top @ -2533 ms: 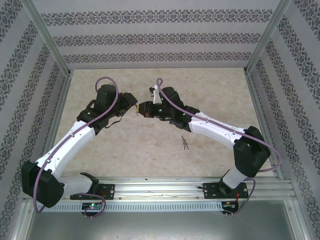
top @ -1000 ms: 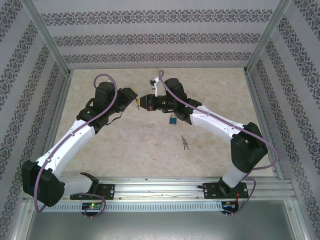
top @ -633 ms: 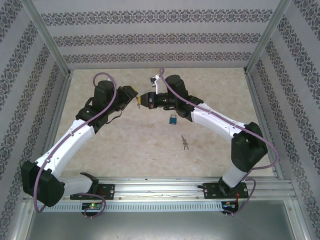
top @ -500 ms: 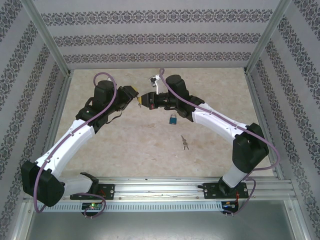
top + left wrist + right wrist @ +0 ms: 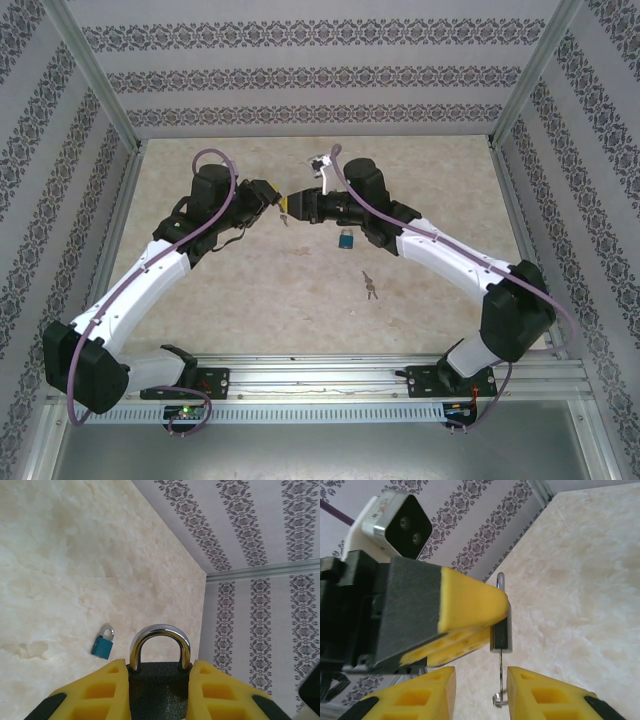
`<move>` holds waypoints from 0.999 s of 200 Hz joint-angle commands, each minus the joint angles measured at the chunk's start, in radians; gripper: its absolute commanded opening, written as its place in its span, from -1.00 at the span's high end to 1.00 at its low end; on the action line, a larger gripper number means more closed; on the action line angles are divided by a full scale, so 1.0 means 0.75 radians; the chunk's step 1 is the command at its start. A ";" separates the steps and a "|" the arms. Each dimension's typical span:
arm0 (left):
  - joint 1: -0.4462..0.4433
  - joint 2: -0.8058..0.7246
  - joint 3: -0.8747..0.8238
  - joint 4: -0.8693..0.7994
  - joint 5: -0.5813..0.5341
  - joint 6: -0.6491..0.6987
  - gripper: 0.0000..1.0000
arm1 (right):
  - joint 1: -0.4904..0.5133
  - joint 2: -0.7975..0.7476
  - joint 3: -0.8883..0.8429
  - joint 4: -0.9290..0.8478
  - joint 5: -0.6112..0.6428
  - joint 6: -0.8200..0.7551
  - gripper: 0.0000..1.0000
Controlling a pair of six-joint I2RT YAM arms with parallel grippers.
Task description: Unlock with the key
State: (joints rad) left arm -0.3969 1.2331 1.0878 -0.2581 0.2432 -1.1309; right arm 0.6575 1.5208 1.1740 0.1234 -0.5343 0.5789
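My left gripper (image 5: 160, 668) is shut on a black padlock (image 5: 160, 692), its silver shackle (image 5: 160, 634) standing up between the yellow fingers. In the right wrist view the padlock (image 5: 501, 633) hangs edge-on from the left gripper's fingers (image 5: 470, 605), and a thin key (image 5: 500, 672) with a small ring (image 5: 497, 699) sticks out of its underside. My right gripper (image 5: 481, 686) is open, one finger on each side of the key, touching neither side. From above, both grippers meet over the middle of the table, left (image 5: 268, 200) and right (image 5: 297, 205).
A small blue padlock (image 5: 344, 239) (image 5: 103, 646) lies on the marble tabletop under the right arm. A spare bunch of keys (image 5: 370, 286) lies nearer the front. Patterned walls and metal frame posts (image 5: 95, 75) close in the table.
My right gripper has opened and let go of the key, which stays in the padlock. The right arm has drawn back slightly to the right. The left gripper still holds the padlock.
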 commanded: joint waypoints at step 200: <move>0.024 -0.039 -0.052 0.059 0.103 -0.052 1.00 | 0.212 -0.049 -0.330 0.471 0.498 0.077 0.25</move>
State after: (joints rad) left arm -0.3859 1.2324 1.0565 -0.2546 0.3077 -1.1599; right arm 0.8078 1.4620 0.9070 0.4412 -0.1535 0.6224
